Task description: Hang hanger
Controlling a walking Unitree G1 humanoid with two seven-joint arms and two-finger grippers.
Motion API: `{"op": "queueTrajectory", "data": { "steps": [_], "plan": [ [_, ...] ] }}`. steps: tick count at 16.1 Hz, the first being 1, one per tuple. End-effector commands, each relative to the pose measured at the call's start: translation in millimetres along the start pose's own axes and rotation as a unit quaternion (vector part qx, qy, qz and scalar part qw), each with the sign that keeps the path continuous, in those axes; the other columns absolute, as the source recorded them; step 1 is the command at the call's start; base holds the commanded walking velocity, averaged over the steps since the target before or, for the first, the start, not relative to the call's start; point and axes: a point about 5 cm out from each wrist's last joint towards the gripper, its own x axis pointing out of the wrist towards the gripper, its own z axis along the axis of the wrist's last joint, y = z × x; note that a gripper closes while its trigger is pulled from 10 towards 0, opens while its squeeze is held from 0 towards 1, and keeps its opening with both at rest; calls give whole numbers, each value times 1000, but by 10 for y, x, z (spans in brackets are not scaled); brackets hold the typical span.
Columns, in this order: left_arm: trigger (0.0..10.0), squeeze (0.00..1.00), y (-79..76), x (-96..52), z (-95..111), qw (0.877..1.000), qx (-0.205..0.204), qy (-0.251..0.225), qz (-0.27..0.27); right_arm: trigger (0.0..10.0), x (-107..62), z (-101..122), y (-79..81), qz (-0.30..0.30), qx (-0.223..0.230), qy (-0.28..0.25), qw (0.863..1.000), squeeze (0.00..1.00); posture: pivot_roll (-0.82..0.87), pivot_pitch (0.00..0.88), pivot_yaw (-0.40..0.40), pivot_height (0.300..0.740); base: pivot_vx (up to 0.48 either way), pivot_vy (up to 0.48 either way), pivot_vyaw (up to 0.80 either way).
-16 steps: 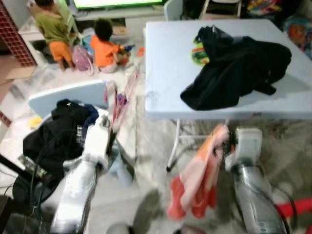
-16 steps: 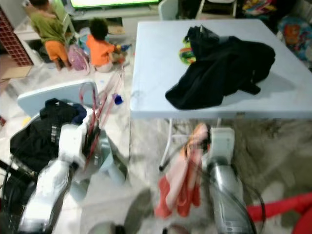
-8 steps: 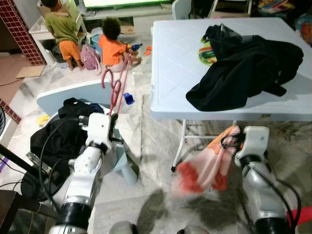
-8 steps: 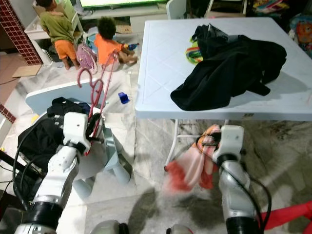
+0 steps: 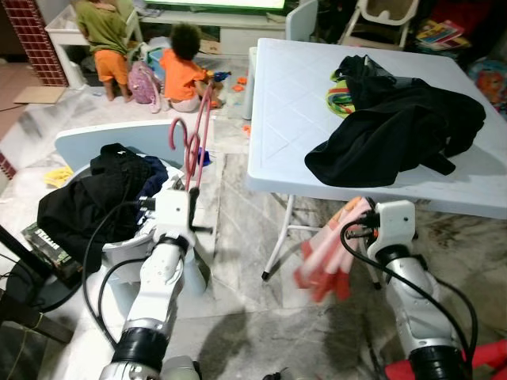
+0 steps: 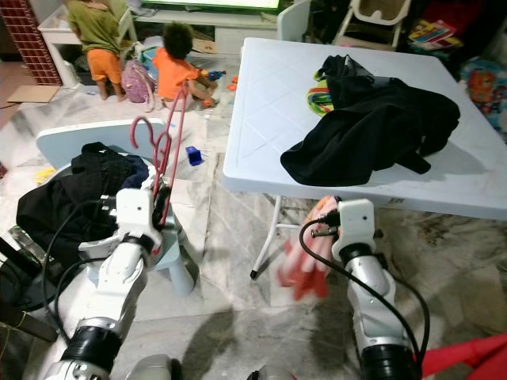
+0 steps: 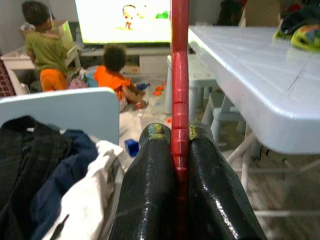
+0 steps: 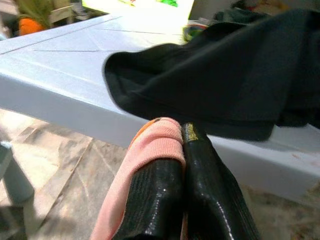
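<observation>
My left gripper (image 5: 192, 192) is shut on a red hanger (image 5: 191, 142), which stands upright with its hook on top, beside the chair. In the left wrist view the two black fingers (image 7: 150, 165) pinch the hanger's red bar (image 7: 179, 75). My right gripper (image 5: 363, 218) is shut on a pink and orange garment (image 5: 326, 260), which hangs blurred below the front edge of the white table (image 5: 289, 119). In the right wrist view the pink cloth (image 8: 155, 145) lies over one finger (image 8: 202, 160).
A black garment (image 5: 396, 131) and a green-yellow item (image 5: 342, 85) lie on the table. A light blue chair (image 5: 103, 142) piled with dark clothes (image 5: 95, 198) stands at the left. Two children (image 5: 182, 67) are on the floor at the back left. A red object (image 6: 467, 356) lies bottom right.
The whole view has shifted and sharpened, so the camera moved. The pink garment has swung under the right gripper and is blurred. The left gripper still holds the hanger upright.
</observation>
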Motion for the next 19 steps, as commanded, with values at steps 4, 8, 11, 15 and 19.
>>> {"op": "queueTrajectory", "data": {
  "steps": [4,8,11,15,19],
  "plan": [
    [10000,0,50,-1,-5,1000,19,-3,1,10000,26,127,-84,-34,-4,-33,999,0,-51,0,-10,740,0,0,0],
    [10000,0,28,-82,-53,1000,10,8,-19,10000,-127,63,-42,-40,14,-24,999,0,-59,0,3,740,0,0,0],
    [10000,0,-35,-167,-101,1000,1,19,-24,10000,-216,-29,-12,-44,21,-9,999,0,-56,0,4,740,0,-300,0],
    [10000,0,-32,-189,-101,999,-3,24,-28,10000,-217,-11,-45,-54,21,-10,998,0,-51,0,16,740,0,-300,0],
    [10000,0,-16,-188,-88,999,-1,26,-33,10000,-200,0,-11,-52,20,-12,998,0,-52,0,21,740,0,-246,0]
  ]
}}
